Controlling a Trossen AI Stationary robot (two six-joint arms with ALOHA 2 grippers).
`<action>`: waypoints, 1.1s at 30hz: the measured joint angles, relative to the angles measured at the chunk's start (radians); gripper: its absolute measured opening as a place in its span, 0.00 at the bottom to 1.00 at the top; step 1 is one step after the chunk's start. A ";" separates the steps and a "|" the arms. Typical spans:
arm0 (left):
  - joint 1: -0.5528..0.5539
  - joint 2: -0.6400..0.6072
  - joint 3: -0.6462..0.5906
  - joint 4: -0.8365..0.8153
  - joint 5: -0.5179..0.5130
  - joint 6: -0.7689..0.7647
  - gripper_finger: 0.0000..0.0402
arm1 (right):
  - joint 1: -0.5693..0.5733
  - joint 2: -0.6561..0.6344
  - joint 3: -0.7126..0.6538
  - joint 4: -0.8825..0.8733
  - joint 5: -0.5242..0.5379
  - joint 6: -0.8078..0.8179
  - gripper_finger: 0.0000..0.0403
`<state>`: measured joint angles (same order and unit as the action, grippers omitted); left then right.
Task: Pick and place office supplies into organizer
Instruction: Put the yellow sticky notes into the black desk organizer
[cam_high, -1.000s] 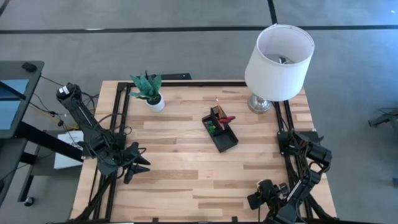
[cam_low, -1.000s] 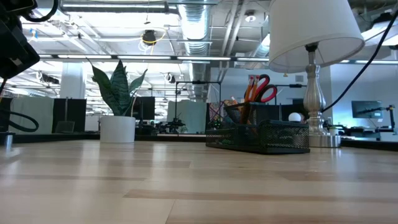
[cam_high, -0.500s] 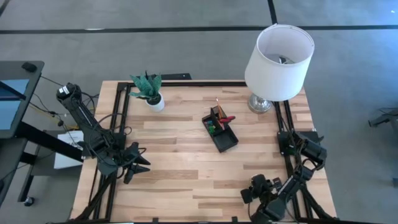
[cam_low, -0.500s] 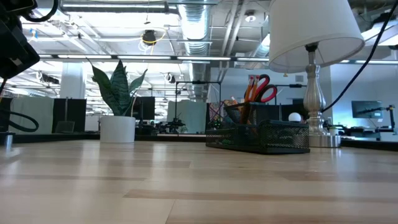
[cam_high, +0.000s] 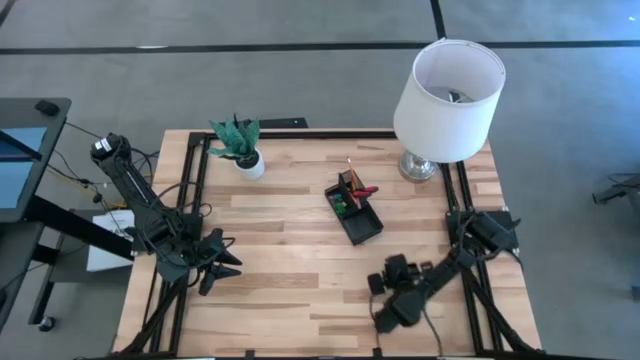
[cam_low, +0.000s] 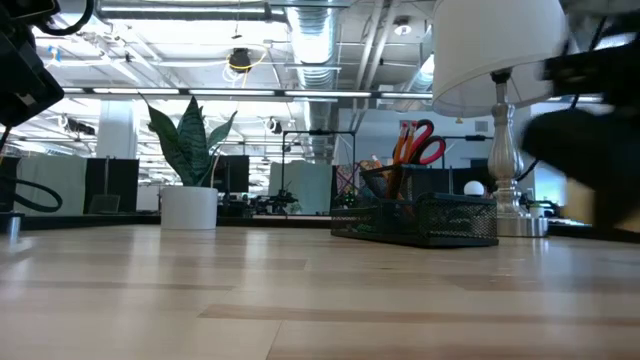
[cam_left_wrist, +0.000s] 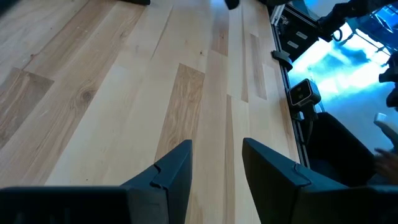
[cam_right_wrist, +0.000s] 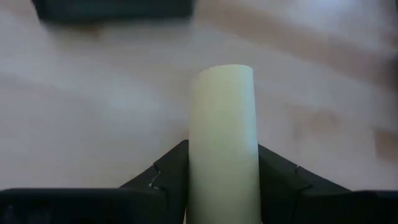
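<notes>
Light is even and fairly bright across the table (cam_high: 300, 280) in the high view, with only soft, short shadows beside the lamp (cam_high: 447, 98) and the plant (cam_high: 238, 142). In the low view, ceiling strip lights glare in the room behind, the near tabletop is soft, and a dark smear blurs the picture's right side. The right wrist view is blurred in the background; the pale cylinder (cam_right_wrist: 222, 143) between the fingers looks washed out. A blue glow flares beyond the table edge in the left wrist view.

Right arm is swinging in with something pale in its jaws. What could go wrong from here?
The right gripper holds a pale cylinder that sticks out well past its fingers; it could catch the organizer rim. The scissors and pens stand upright inside and could be knocked. The lamp stands close by the arm's path.
</notes>
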<state>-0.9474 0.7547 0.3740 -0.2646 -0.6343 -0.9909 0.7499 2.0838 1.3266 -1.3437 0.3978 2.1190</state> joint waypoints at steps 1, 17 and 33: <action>0.000 0.000 0.000 0.000 0.000 0.000 0.34 | -0.024 0.000 0.000 0.000 0.025 -0.022 0.36; 0.000 0.000 0.000 0.000 0.000 0.000 0.34 | -0.295 -0.002 0.169 -0.133 0.291 -0.292 0.33; 0.000 0.000 0.000 0.000 0.000 0.000 0.34 | -0.525 -0.002 0.181 0.100 0.294 -0.625 0.35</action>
<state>-0.9474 0.7547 0.3740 -0.2646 -0.6344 -0.9909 0.2246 2.0815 1.5074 -1.2440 0.6919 1.4936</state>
